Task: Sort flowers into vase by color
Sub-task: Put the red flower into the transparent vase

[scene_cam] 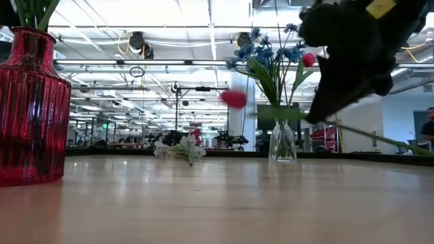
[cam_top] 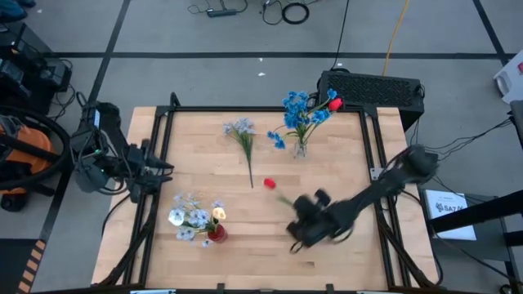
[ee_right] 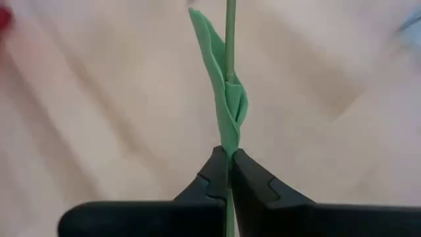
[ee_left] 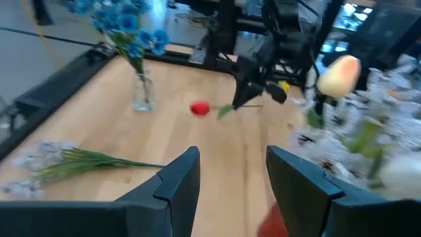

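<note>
Pinched shut on the red tulip's stem (ee_right: 229, 39), the right gripper (cam_top: 304, 231) holds the bud (cam_top: 269, 184) above mid-bench. Carry it level toward the clear vase (cam_top: 300, 148), tip upright, stem first. Left gripper (ee_left: 230, 178) waits part open at the bench's left edge.

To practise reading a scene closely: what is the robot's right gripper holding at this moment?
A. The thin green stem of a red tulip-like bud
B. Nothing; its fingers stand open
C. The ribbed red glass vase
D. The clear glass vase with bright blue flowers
A: the right gripper is shut on the thin green stem, and the high view shows its red tulip-like bud lifted above the wooden table.
</note>
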Robot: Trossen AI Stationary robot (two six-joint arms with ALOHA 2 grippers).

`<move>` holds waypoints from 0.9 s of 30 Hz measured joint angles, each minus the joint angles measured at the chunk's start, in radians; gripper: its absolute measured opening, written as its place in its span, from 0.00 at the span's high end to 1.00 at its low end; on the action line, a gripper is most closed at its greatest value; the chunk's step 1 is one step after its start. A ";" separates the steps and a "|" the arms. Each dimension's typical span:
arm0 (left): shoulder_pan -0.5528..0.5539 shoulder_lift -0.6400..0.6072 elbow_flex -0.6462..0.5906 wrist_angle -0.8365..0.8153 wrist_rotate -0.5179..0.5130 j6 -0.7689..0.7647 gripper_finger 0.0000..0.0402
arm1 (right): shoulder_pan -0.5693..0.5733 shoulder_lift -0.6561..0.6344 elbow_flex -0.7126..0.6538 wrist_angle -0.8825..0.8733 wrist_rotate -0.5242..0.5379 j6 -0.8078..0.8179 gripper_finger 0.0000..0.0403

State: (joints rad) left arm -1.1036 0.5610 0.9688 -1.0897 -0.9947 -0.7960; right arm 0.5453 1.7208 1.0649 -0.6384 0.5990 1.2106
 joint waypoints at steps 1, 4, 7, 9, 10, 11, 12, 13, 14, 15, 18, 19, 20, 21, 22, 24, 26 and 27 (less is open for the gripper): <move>0.006 0.000 0.000 -0.005 -0.010 0.000 0.55 | -0.009 -0.065 -0.066 0.049 0.040 -0.018 1.00; 0.032 0.000 0.000 -0.023 -0.047 0.000 0.55 | -0.042 -0.267 -0.252 0.207 0.178 -0.099 1.00; 0.066 0.000 0.000 -0.021 -0.083 0.038 0.55 | -0.103 -0.458 -0.426 0.413 0.297 -0.222 1.00; 0.094 0.000 0.000 -0.020 -0.119 0.053 0.55 | -0.175 -0.573 -0.541 0.582 0.278 -0.345 1.00; 0.108 0.000 0.000 -0.020 -0.135 0.053 0.55 | -0.218 -0.626 -0.598 0.682 0.237 -0.418 1.00; 0.122 0.000 0.000 -0.019 -0.146 0.052 0.55 | -0.264 -0.674 -0.652 0.792 0.186 -0.493 1.00; 0.136 0.000 0.000 -0.017 -0.152 0.051 0.55 | -0.312 -0.714 -0.706 0.918 0.125 -0.570 1.00; 0.151 0.000 0.000 -0.014 -0.155 0.052 0.55 | -0.357 -0.746 -0.756 1.046 0.053 -0.644 1.00; 0.165 0.001 0.000 -0.006 -0.157 0.053 0.55 | -0.403 -0.774 -0.804 1.163 -0.023 -0.706 1.00; 0.180 0.001 -0.005 0.022 -0.159 0.062 0.55 | -0.443 -0.797 -0.844 1.275 -0.091 -0.758 1.00; 0.222 0.004 -0.041 0.139 -0.159 0.131 0.55 | -0.538 -0.846 -0.911 1.485 -0.234 -0.872 1.00; 0.237 0.009 -0.056 0.186 -0.159 0.155 0.55 | -0.558 -0.855 -0.918 1.515 -0.266 -0.910 1.00; 0.253 0.014 -0.072 0.232 -0.159 0.179 0.55 | -0.577 -0.862 -0.919 1.524 -0.294 -0.950 1.00; 0.270 0.020 -0.091 0.283 -0.158 0.204 0.55 | -0.593 -0.865 -0.917 1.527 -0.321 -0.987 1.00; 0.288 0.028 -0.111 0.336 -0.156 0.228 0.55 | -0.609 -0.865 -0.910 1.526 -0.348 -1.023 1.00; 0.332 0.047 -0.149 0.436 -0.134 0.256 0.55 | -0.639 -0.865 -0.889 1.530 -0.393 -1.086 1.00; 0.381 0.070 -0.186 0.547 -0.086 0.258 0.55 | -0.670 -0.863 -0.866 1.534 -0.398 -1.135 1.00; 0.408 0.086 -0.204 0.591 -0.056 0.259 0.55 | -0.688 -0.861 -0.855 1.539 -0.397 -1.161 1.00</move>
State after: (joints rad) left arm -0.6953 0.6470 0.7645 -0.4989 -1.0508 -0.5375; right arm -0.1429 0.8603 0.2102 0.9007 0.2016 0.0498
